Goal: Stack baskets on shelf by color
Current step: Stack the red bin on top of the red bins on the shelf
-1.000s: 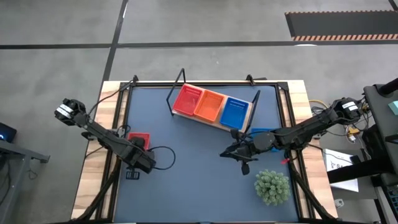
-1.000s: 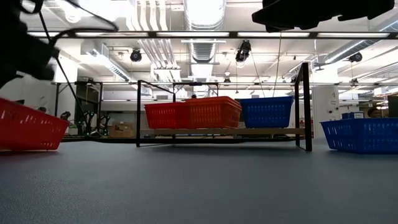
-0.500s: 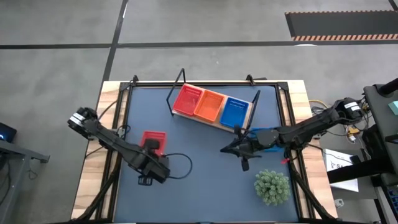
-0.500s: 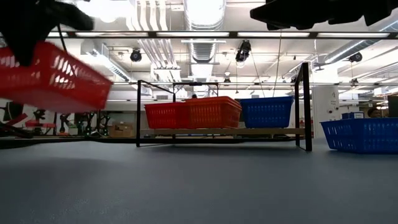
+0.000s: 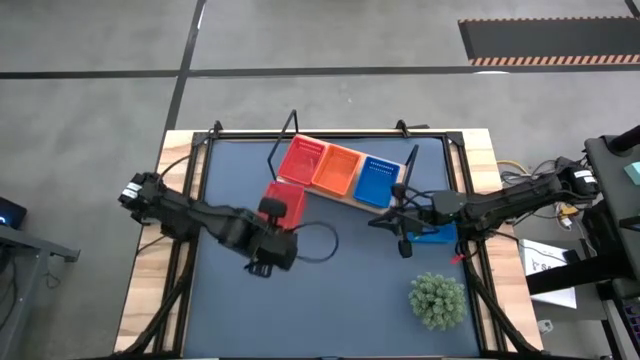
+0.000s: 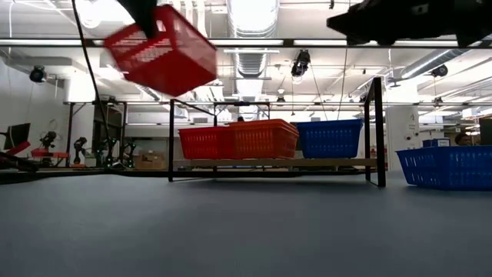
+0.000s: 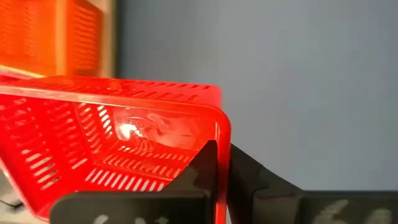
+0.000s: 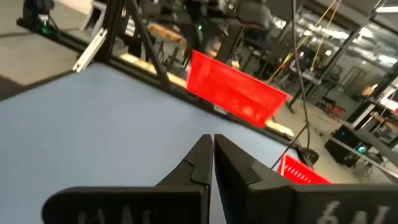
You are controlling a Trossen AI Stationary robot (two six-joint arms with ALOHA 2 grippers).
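The left gripper [image 5: 272,213] is holding a red basket [image 5: 285,202] in the air, its two fingers [image 7: 208,168] clamped together on the basket's rim wall, one inside and one outside. In the low view this basket [image 6: 163,50] is hanging tilted, well above the tabletop [image 6: 246,231] and higher than the shelf [image 6: 277,162]. From above, the held basket is sitting just ahead of the gripper, close beside the near edge of the shelf [image 5: 400,185], next to the red basket [image 5: 302,160] already resting there.

On the shelf three baskets are standing in a row, side by side: the red one, an orange one [image 5: 337,169] in the middle, and a blue one [image 5: 377,180]. The left wrist view is showing the orange basket [image 7: 56,34] beyond the held red one [image 7: 93,130].

The right gripper [image 5: 400,222] is hovering over the table with its fingers [image 8: 202,163] pressed together and nothing between them. A blue basket [image 5: 432,231] is lying on the table just behind it, partly under the arm; in the low view it [image 6: 444,168] is resting beside the shelf's black wire end [image 6: 378,131]. A green spiky plant [image 5: 437,298] is standing near this gripper, toward the table's front edge.
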